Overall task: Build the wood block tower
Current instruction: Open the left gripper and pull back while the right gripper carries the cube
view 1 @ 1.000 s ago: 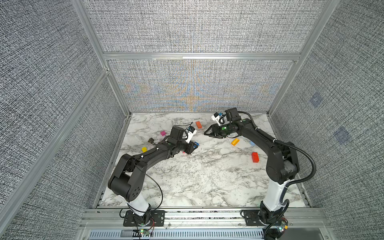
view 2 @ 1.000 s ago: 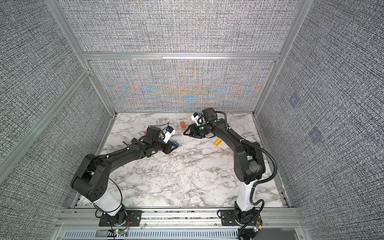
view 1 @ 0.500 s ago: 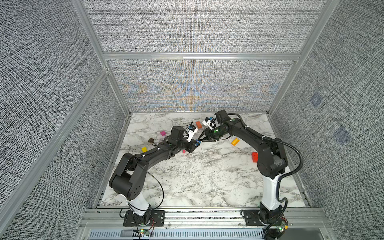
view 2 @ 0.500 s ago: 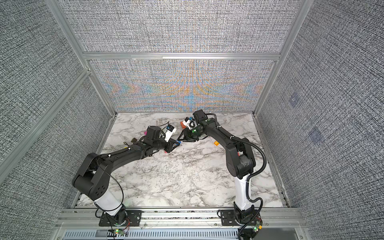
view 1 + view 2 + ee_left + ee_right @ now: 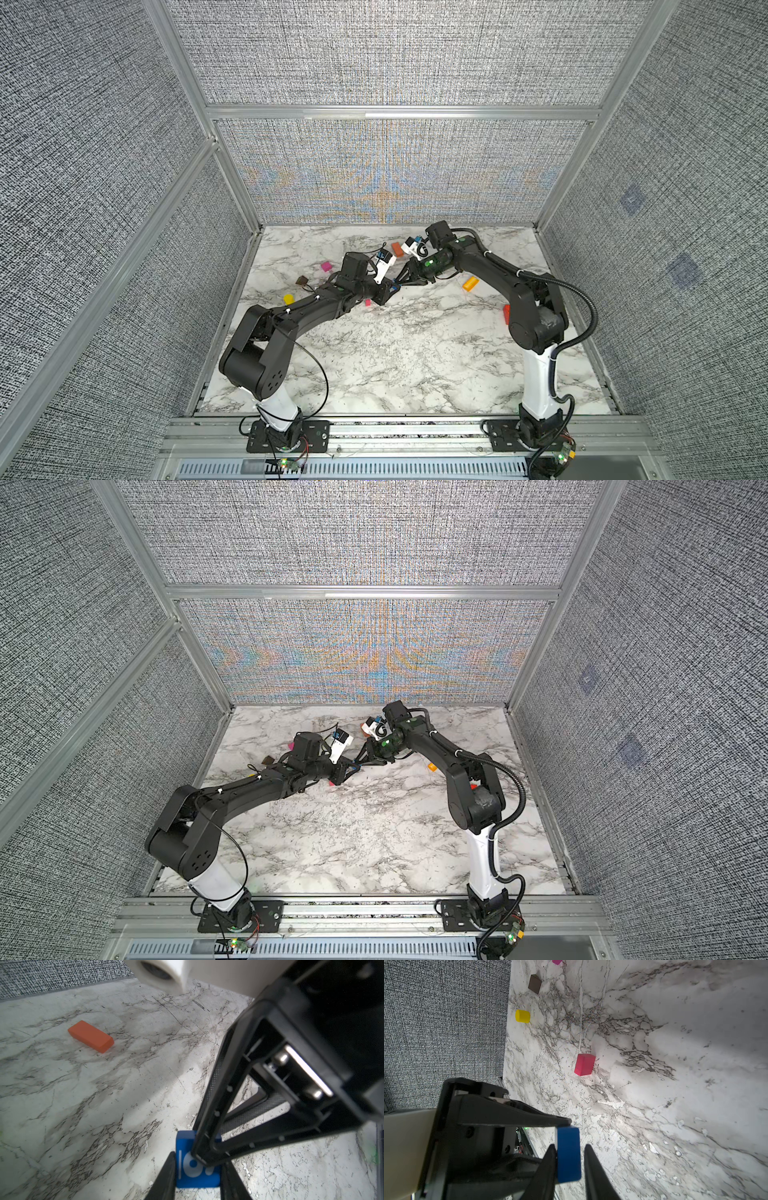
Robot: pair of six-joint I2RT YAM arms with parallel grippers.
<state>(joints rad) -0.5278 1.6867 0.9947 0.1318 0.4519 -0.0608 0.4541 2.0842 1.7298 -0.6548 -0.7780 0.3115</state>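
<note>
my right tool (image 5: 569,1148) just crossed to the blue block (image 5: 197,1176) my left tool (image 5: 198,1160) clamps; handover, grip i cannot tell.

blue block (image 5: 195,1177), white numerals, in black left end effector (image 5: 198,1166). away from it: orange brick (image 5: 90,1036), pink-red cube (image 5: 584,1064), yellow cylinder (image 5: 522,1016), brown cube (image 5: 535,984). desk (image 5: 685,1059) white marble, grey veining.

White marble-patterned tabletop (image 5: 395,365), grey-veined and finely scratched. Behind the tabletop and along both its sides, grey woven fabric wall panels (image 5: 395,54), held in aluminium frame bars (image 5: 399,113). On the back panel just above the tabletop, a faint orange-blue moiré shimmer (image 5: 386,195). Along the tabletop's near edge, a slotted aluminium rail (image 5: 415,430). Even, soft lighting; mild shadows on the marble.
</note>
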